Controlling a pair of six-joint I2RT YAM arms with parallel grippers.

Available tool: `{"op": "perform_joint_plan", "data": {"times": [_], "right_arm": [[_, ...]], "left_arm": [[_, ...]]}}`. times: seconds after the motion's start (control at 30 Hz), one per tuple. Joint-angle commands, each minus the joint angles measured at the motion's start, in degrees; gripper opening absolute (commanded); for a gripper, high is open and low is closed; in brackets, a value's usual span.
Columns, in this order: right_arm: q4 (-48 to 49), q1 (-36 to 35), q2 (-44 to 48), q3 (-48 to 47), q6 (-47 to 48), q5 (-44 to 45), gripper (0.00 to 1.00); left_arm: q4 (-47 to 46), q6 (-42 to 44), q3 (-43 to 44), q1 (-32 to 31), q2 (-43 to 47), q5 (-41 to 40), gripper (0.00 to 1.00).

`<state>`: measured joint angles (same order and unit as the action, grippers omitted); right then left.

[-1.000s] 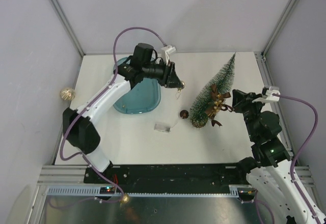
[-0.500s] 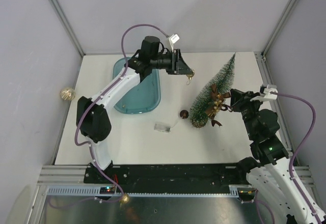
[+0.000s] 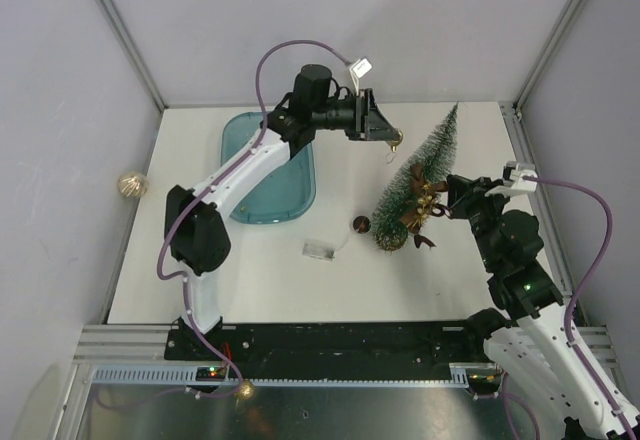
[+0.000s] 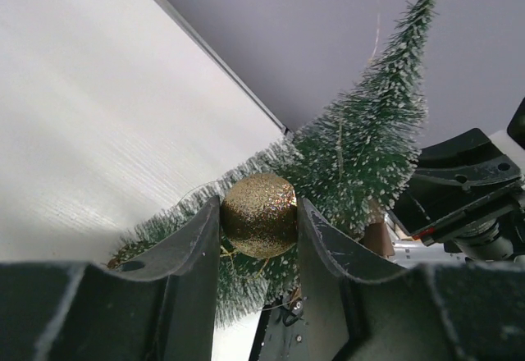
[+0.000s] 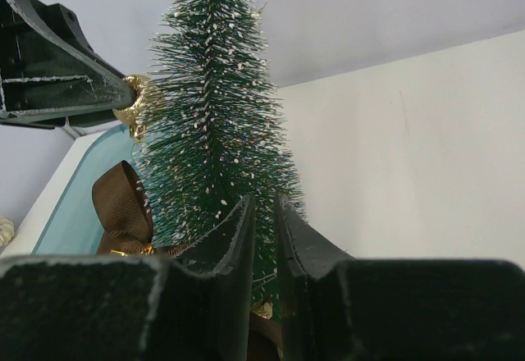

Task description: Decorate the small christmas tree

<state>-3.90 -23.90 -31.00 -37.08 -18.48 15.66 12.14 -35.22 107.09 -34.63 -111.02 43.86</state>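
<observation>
The small christmas tree (image 3: 415,182) stands upright at the right of the table, with a brown and gold bow (image 3: 428,200) on its side. My left gripper (image 3: 391,139) is shut on a gold glitter bauble (image 3: 395,141) and holds it in the air beside the tree's upper left side. In the left wrist view the bauble (image 4: 258,215) sits between the fingers, with the tree (image 4: 361,139) just behind. My right gripper (image 3: 447,200) is closed narrowly on the tree's lower bristles by the bow. The right wrist view shows the tree (image 5: 217,131) and the bow (image 5: 121,205).
A blue tray (image 3: 243,212) lies at the back left. A small brown piece (image 3: 360,224) and a clear plastic piece (image 3: 320,249) lie left of the tree's base. One gold bauble (image 3: 130,184) lies off the table's left edge, another (image 3: 244,390) by the front rail.
My left arm has carried the gold bauble up and to the right, from beside the tray to the tree's upper side. My right gripper has shifted slightly left against the tree.
</observation>
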Motion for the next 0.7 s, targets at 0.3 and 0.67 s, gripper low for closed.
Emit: {"op": "perform_joint_plan", "data": {"times": [0.3, 0.67], "right_arm": [[3.29, -1.24, -0.55, -0.26, 0.01, 0.58, 0.19], [3.36, -1.54, -0.13, -0.27, 0.21, 1.11, 0.19]], "left_arm": [[-2.53, -3.31, 0.83, -2.72, 1.79, 2.97, 0.18], [-2.53, -3.69, -1.02, -3.73, 3.26, 3.64, 0.17]]}}
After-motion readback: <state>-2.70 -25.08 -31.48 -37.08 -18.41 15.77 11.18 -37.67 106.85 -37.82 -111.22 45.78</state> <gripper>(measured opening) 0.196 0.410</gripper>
